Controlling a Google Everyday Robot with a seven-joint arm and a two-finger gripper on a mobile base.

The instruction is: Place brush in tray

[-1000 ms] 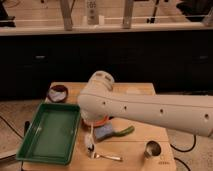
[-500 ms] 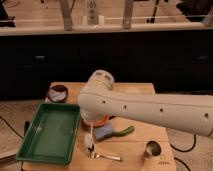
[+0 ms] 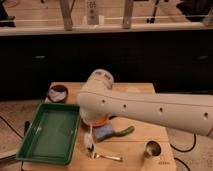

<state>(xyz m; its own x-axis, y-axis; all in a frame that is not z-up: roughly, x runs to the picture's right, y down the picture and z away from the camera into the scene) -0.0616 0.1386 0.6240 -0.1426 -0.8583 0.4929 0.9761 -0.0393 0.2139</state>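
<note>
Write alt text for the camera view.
A white robot arm reaches across a wooden table, its hand hidden behind it. An empty green tray lies at left; the brush hangs from the closed gripper just right of it, where a fork and a blue pad lie.

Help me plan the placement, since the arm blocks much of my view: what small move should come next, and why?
Probably ease the end effector, hidden behind the white arm near the orange bowl, toward the tray with the brush. The brush hangs from the closed gripper beside the dark-green tray, near the fork, not yet in the tray, so carrying it there seems to come next.
</note>
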